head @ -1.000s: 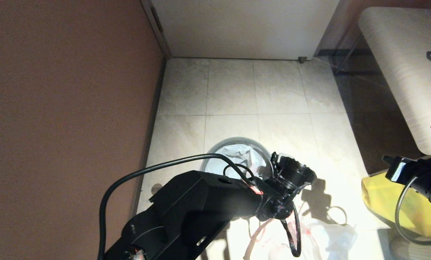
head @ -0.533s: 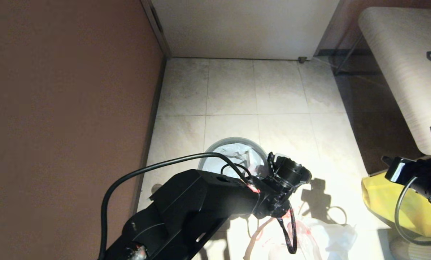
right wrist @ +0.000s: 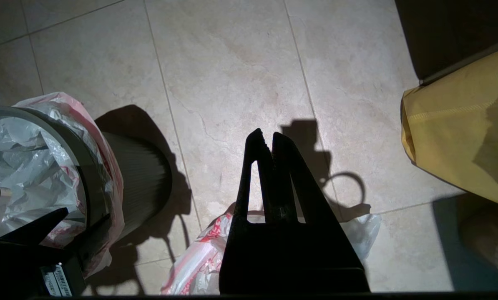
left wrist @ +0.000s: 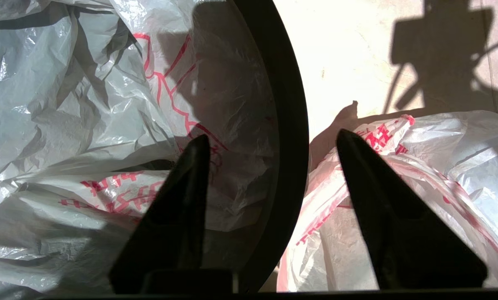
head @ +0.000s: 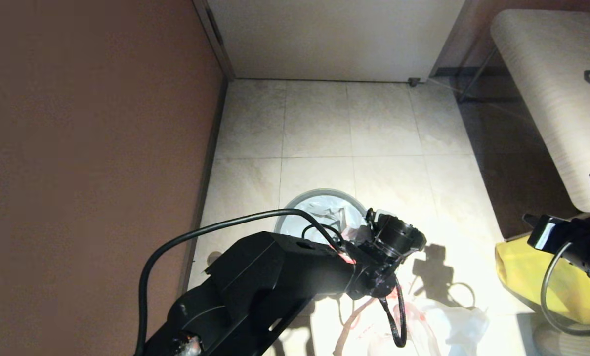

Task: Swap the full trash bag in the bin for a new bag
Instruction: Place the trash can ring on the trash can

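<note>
Left gripper (left wrist: 270, 141) stands with fingers apart, straddling the bin's rim (left wrist: 293, 125); I see bare floor (head: 319, 123) beyond.

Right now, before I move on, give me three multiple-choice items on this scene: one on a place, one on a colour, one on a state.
1. Where does the left gripper stand?
A. over the bin's rim
B. above the yellow bag
C. by the door

2. What colour is the print on the bag in the bin?
A. blue
B. red
C. green

3. How is the right gripper?
A. wide open
B. shut on a bag
C. shut, holding nothing

Answers:
1 A: its fingers straddle the dark rim.
2 B: red marks run across the white bag.
3 C: its tips meet above bare floor, well off the yellow bag.
</note>
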